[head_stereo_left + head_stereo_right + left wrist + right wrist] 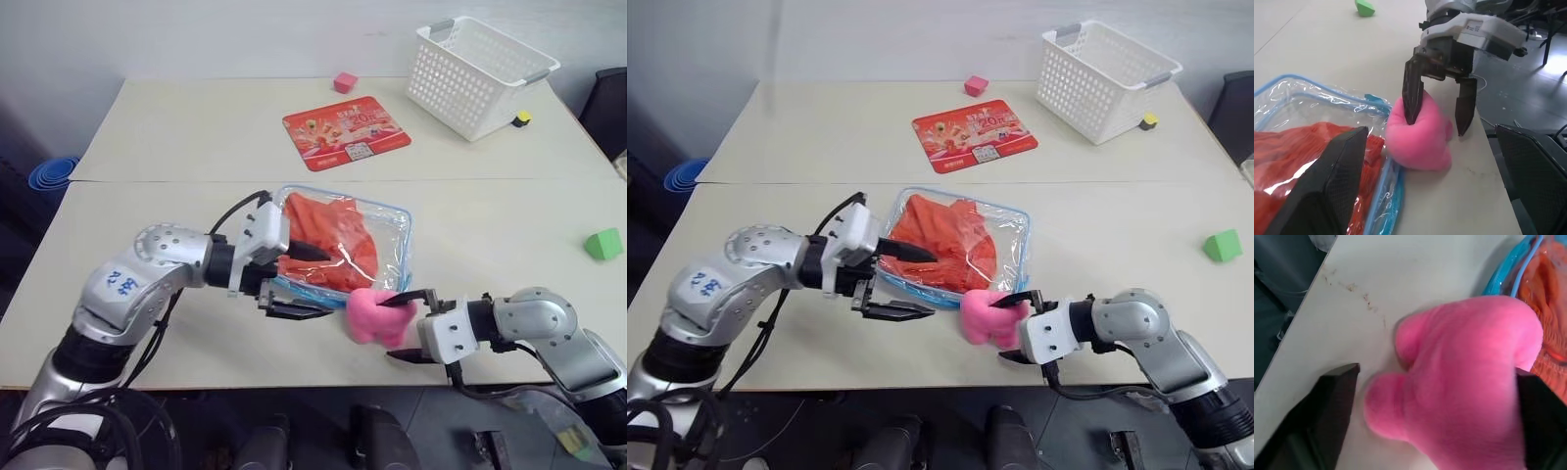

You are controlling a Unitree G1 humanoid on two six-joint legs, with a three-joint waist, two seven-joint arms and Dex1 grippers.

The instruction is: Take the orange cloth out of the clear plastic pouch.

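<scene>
The orange cloth (328, 247) sits bunched inside the clear plastic pouch (392, 227), which lies flat near the table's (176, 137) front edge. At the pouch's left end the left gripper (299, 282) hangs spread wide, one finger over the plastic, gripping nothing. Right gripper (404, 328), jaws released, straddles a pink plush toy (372, 315) touching the pouch's front corner.

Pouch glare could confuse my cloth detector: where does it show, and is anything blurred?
Left wrist view: white glints streak the pouch over the cloth. Left eye view: faint sheen along its right side. Right wrist view: plush toy soft, out of focus.
</scene>
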